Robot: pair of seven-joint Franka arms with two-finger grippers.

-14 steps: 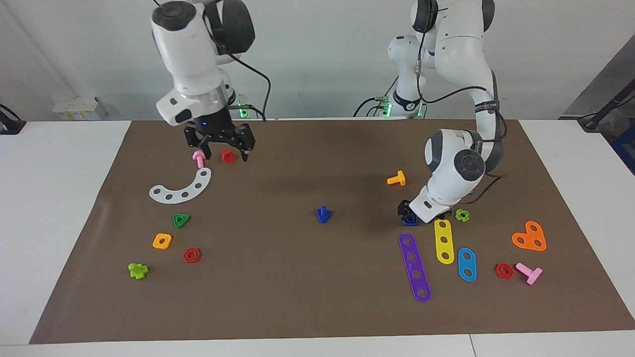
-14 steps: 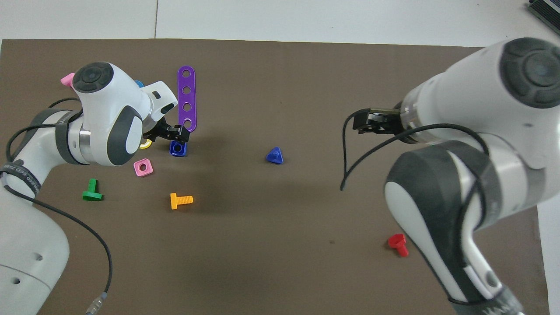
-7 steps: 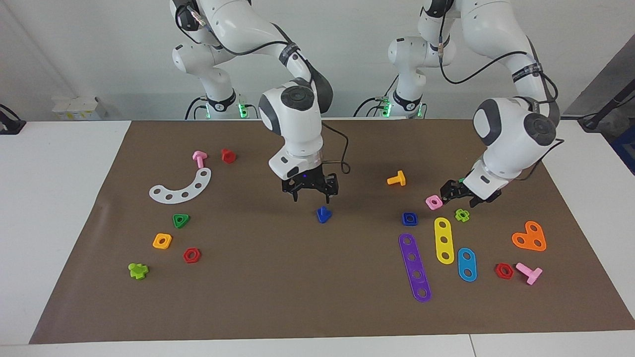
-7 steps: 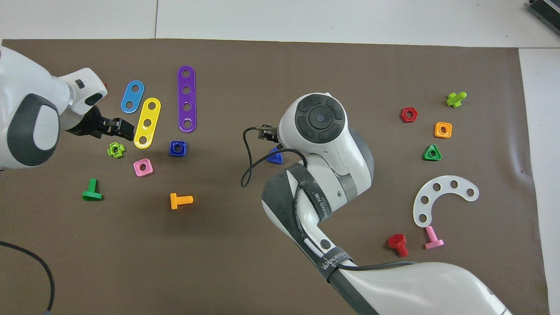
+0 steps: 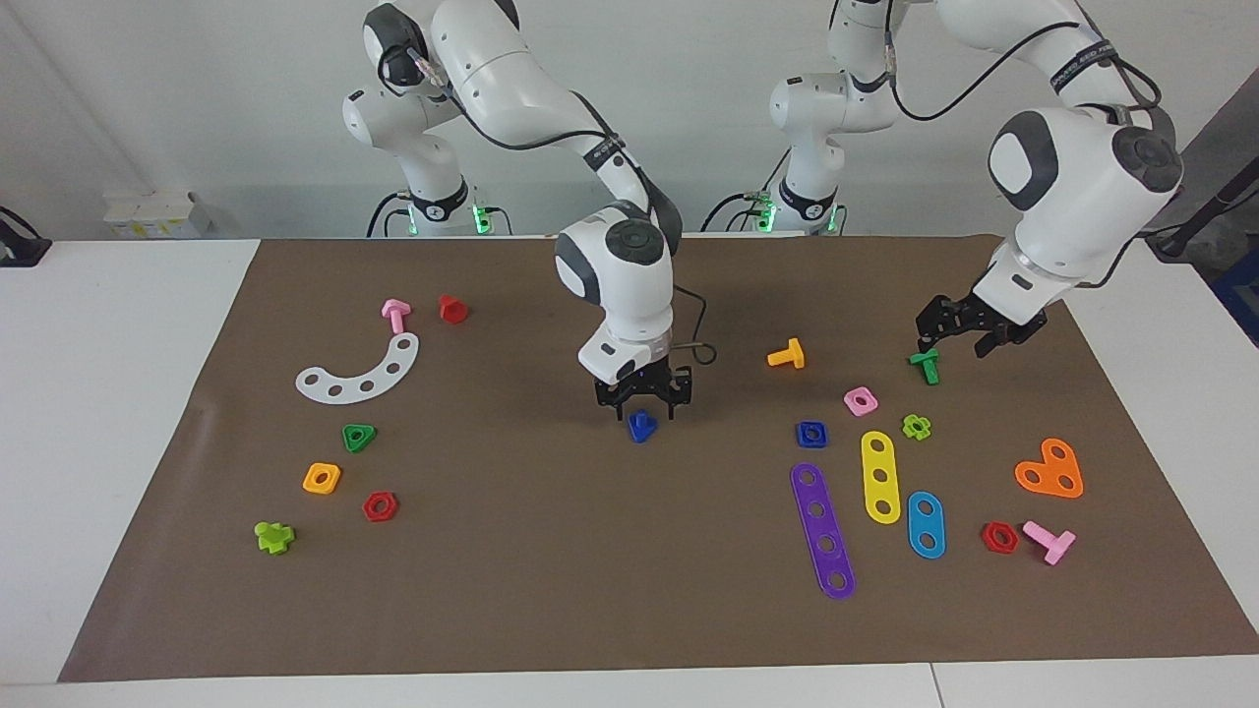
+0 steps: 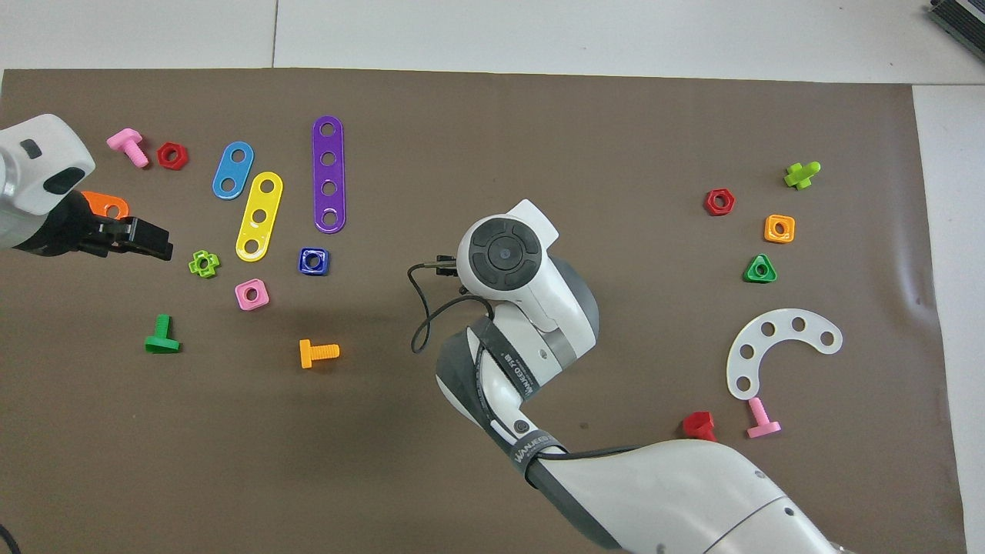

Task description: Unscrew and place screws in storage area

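My left hand [image 5: 952, 331] has pulled back from the pink square nut [image 5: 860, 400] and hangs high over the mat, waiting, with nothing showing in it. Its fingers are apart. My right hand [image 5: 644, 403] has dropped low over the small dark-blue plastic bolt with the triangular head [image 5: 640, 426], its fingers apart either side of the upturned stub. That bolt stands head-down midway along the brown paper mat [image 5: 629, 610], well apart from the flat blue square nut [image 5: 812, 434]. I judge the unscrewing done; closing, lifting and carrying to storage remain.
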